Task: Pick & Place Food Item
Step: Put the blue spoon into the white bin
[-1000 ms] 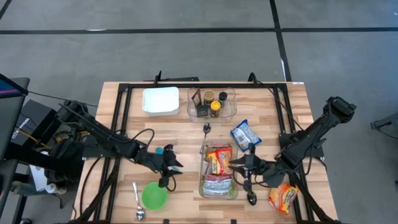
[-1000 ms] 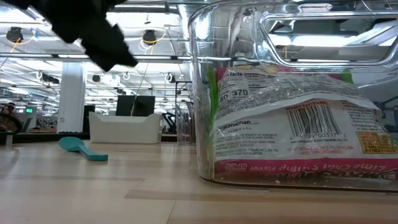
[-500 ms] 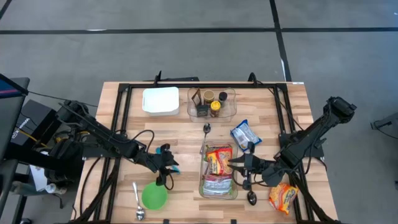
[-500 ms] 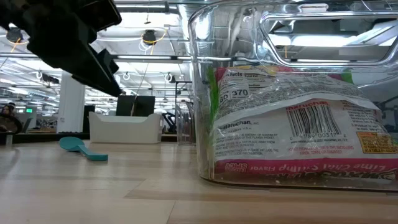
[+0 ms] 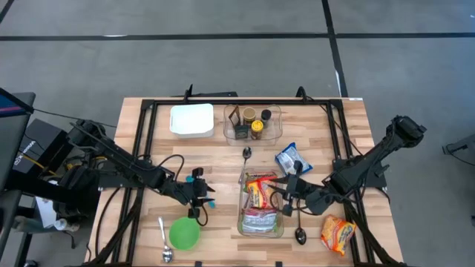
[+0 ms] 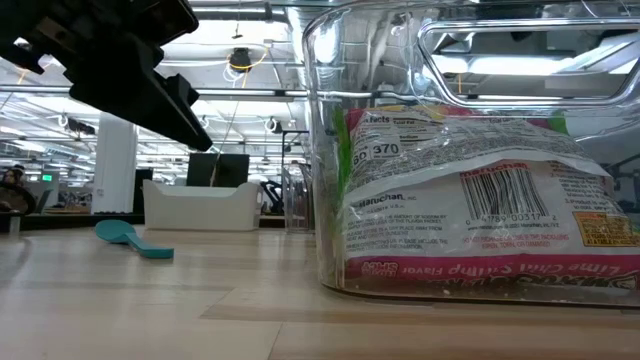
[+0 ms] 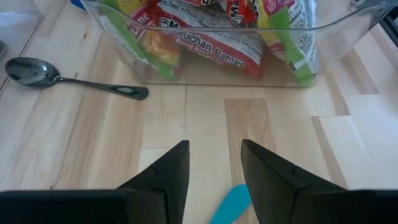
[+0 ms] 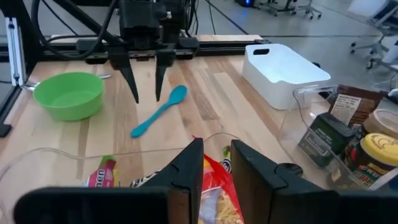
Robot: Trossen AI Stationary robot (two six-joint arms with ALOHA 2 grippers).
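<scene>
On the pale wooden slatted surface (image 5: 215, 159), inside a black tube frame: two clear plastic bins, one white rectangular tub (image 5: 191, 119), one green round bowl (image 5: 184, 234), one teal plastic spoon (image 5: 202, 190), three metal spoons, at least five snack packets. Clear rectangular plastic bin (image 5: 260, 204) at centre front, holding at least three ramen packets, among them the red-and-yellow ramen packet (image 5: 261, 190) at the far end, a second printed ramen packet (image 5: 259, 220) nearer the front edge. Outside the bin, a blue-and-white foil snack bag (image 5: 292, 160) just beyond its far right corner, and an orange-and-yellow noodle packet (image 5: 338, 235) at the front right corner of the surface. Smaller clear plastic bin (image 5: 253, 123) at the back, with jars and a dark box, beside the white tub. Metal spoons: first metal spoon (image 5: 164, 241) left of the green bowl, second metal spoon (image 5: 247, 154) between the two bins, third metal spoon (image 5: 300, 235) right of the front bin. Left pincer (image 5: 201, 195) low over the surface just above the teal spoon, left of the front bin, fingers (image 7: 168, 174) parted and released, grasping nothing. Right pincer (image 5: 284, 194) over the right rim of the front bin beside the red-and-yellow packet, fingers (image 8: 189, 171) parted by a narrow gap, nothing seen between them.
</scene>
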